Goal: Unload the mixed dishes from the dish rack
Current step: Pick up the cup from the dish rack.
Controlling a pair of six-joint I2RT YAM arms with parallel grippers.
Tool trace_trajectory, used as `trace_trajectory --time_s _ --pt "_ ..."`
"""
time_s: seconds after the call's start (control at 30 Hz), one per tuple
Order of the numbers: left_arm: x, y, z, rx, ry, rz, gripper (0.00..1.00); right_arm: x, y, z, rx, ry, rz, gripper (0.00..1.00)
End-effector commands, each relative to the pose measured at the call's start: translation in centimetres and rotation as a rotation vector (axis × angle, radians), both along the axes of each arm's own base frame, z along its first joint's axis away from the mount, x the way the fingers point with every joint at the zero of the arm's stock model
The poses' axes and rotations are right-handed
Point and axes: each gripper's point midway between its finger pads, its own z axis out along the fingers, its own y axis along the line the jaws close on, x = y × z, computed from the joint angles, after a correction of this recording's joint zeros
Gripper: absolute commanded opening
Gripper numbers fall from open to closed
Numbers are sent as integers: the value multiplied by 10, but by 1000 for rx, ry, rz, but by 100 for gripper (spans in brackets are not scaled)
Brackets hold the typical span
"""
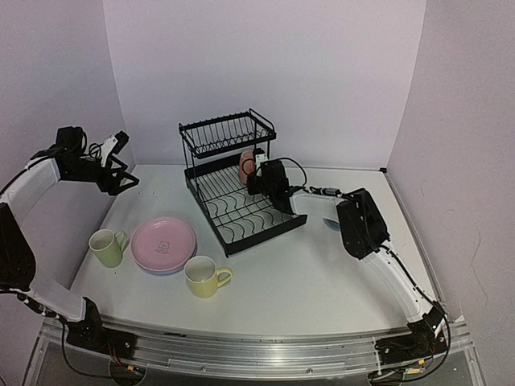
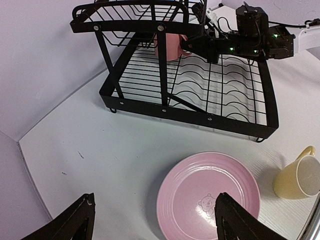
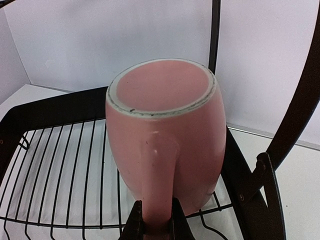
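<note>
Squarely ahead, the handle of the pink mug sits clamped in the right hand.

High rear camera overlooks everything; both wrist cameras face the dish rack (right's nearest).

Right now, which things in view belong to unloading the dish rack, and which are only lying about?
Belong to the job: dish rack; pink mug in it, its handle in the right gripper; pink plate, light green mug, yellow mug.
Not part of it: only fixtures, the table and the metal rail at its near edge.
</note>
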Motion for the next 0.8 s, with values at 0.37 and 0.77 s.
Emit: trace_trajectory --time_s 0.37,0.77 --pt "-10 -43 15 -6 -200 -158 81 -81 -7 90 449 359 93 0" --pt "-25 -152 11 155 -508 -415 81 -125 -15 99 836 736 -4 0"
